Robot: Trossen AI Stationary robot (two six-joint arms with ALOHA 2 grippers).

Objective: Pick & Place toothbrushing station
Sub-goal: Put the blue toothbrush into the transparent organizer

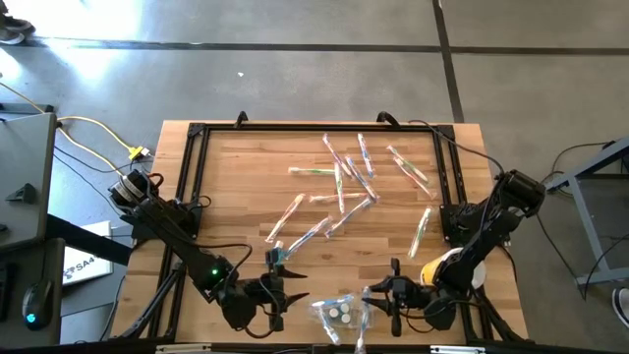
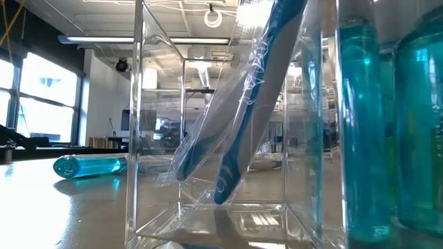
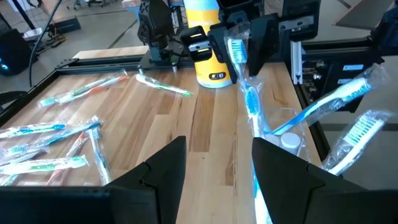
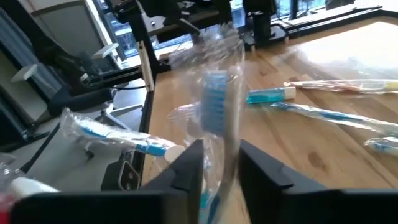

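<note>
A clear plastic container (image 1: 339,315) (image 2: 138,138) stands near the table's front edge, between my two grippers. A blue-and-white toothbrush in a clear wrapper (image 2: 242,117) (image 3: 250,99) (image 4: 216,106) leans inside it, lower end near the floor. Two more wrapped toothbrushes (image 3: 336,106) lean in it. My right gripper (image 1: 376,293) (image 4: 221,162) is just right of the container, fingers parted on either side of the leaning brush's upper part. My left gripper (image 1: 285,295) (image 3: 217,168) hovers open just left of the container, with nothing between its fingers. My right gripper has the upper part of the wrapped toothbrush (image 4: 217,146) between its parted fingers, coming nearly level from the table's right. I cannot tell whether a finger touches the wrapper. The brush stands tilted, head up, with its lower end (image 2: 225,190) inside the container.
Several wrapped toothbrushes (image 1: 344,182) lie scattered over the middle and far part of the wooden table. A teal toothpaste tube (image 1: 278,257) (image 2: 86,166) lies left of the container. A yellow-and-white thing (image 1: 437,267) (image 3: 208,56) sits by the right arm. A black frame (image 1: 192,167) rims the table.
</note>
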